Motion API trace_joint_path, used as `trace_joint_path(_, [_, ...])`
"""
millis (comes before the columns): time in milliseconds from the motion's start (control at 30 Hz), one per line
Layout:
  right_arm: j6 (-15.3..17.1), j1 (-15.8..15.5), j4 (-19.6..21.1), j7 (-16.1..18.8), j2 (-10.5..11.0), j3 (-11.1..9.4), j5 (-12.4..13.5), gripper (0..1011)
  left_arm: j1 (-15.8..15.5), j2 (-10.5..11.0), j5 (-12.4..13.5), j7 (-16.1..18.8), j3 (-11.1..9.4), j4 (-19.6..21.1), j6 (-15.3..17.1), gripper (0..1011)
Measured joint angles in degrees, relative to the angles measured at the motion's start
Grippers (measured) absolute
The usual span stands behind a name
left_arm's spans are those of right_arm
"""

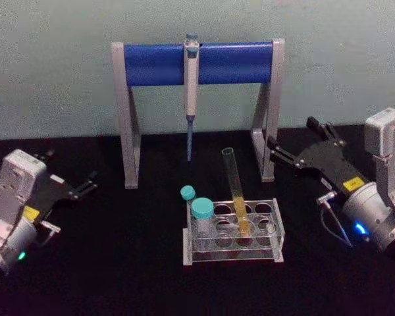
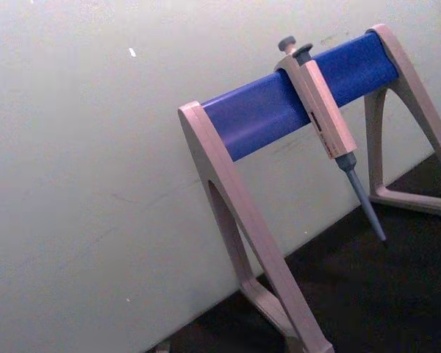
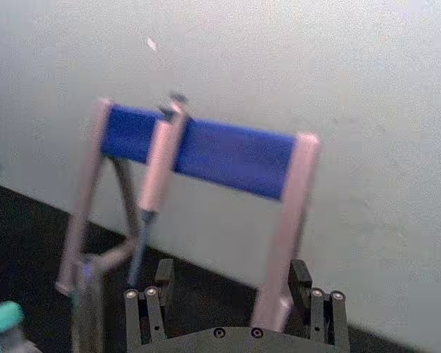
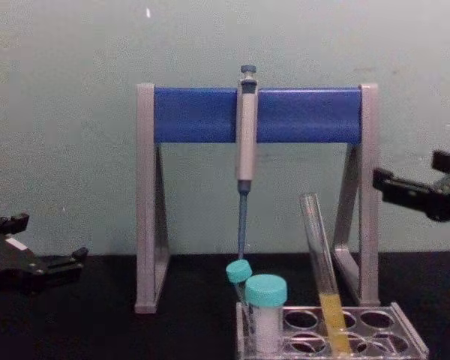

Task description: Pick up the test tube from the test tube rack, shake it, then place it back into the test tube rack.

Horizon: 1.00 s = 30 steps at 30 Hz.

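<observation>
The test tube (image 1: 236,191) is a long clear glass tube with yellow liquid in its lower part. It stands leaning slightly in the clear test tube rack (image 1: 278,245) at the table's centre front, and the chest view shows the test tube (image 4: 321,262) rising from the rack (image 4: 407,335). My right gripper (image 1: 291,133) hovers open to the right of the tube and farther back, beside the stand's right leg, holding nothing. In the right wrist view its fingers (image 3: 162,273) are spread wide. My left gripper (image 1: 69,170) rests open at the far left, well away from the rack.
A tall grey-and-blue pipette stand (image 1: 197,64) stands behind the rack with a pipette (image 1: 191,92) hanging from its bar. Two teal-capped vials (image 1: 202,212) sit in the rack's left holes. The black tabletop ends at a pale wall behind.
</observation>
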<state>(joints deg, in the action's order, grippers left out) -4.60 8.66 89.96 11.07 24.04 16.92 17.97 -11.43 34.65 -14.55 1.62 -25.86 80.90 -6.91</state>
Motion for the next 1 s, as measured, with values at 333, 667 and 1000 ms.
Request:
trace_joint_path(333, [7.6,-1.3,-1.7,-6.2,-2.6,-1.0,-3.8,1000,0.0,0.0,0.0,0.0,0.0,0.0,0.0,1001])
trace_joint_path(667, [9.4,-1.3,-3.7,-5.5,-4.4,-2.0,-4.1,1000,0.0,0.0,0.0,0.0,0.0,0.0,0.0,1001])
trace_joint_path(1000, [9.4,-1.3,-3.7,-5.4,-4.3,-1.9,-4.1,1000,0.0,0.0,0.0,0.0,0.0,0.0,0.0,1001])
